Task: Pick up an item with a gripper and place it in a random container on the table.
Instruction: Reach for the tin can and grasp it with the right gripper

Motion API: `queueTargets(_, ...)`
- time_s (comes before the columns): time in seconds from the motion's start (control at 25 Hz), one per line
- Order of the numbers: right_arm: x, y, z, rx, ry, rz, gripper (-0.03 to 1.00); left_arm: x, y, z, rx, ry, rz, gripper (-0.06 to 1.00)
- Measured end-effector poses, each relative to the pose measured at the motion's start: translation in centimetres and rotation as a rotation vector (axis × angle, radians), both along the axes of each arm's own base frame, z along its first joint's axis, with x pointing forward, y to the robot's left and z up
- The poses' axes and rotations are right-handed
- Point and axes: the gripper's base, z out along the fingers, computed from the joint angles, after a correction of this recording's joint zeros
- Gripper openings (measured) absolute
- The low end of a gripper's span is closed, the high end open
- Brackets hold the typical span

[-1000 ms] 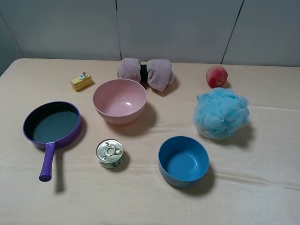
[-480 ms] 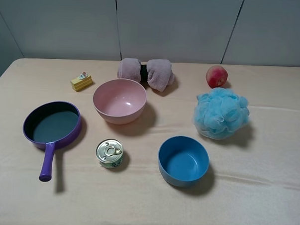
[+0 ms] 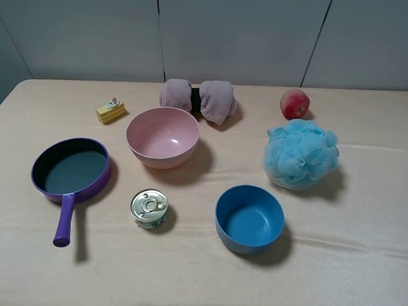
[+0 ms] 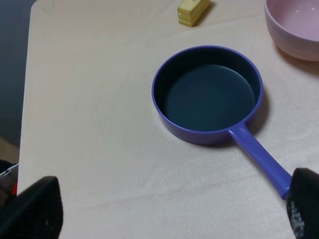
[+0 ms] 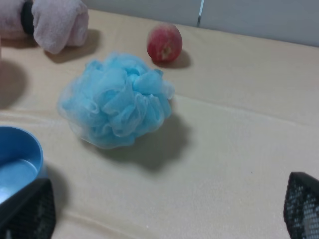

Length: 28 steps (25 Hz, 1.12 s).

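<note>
I'm watching the table [image 3: 361, 268] — pink bowl [image 3: 163, 136] sitting mid-back, little tin can [image 3: 149, 208] standing upright in front of it. Both left gripper [image 4: 167, 219] and right gripper [image 5: 164, 214] are hanging wide open, empty. I'm guessing pickup's first — lining jaws around the can.
</note>
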Motion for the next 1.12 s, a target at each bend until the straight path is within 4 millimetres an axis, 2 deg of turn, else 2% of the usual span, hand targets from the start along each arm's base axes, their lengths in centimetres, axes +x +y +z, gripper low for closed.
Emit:
queueTargets(0.84, 0.0, 0.0, 0.0, 0.002, 0.002, 0.002, 0.69, 0.0, 0.0, 0.0, 0.0, 0.0, 0.0, 0.9)
queueTargets(1.12, 2.0, 0.7, 0.5, -0.016, 0.103, 0.02, 0.69, 0.0, 0.0, 0.0, 0.0, 0.0, 0.0, 0.9)
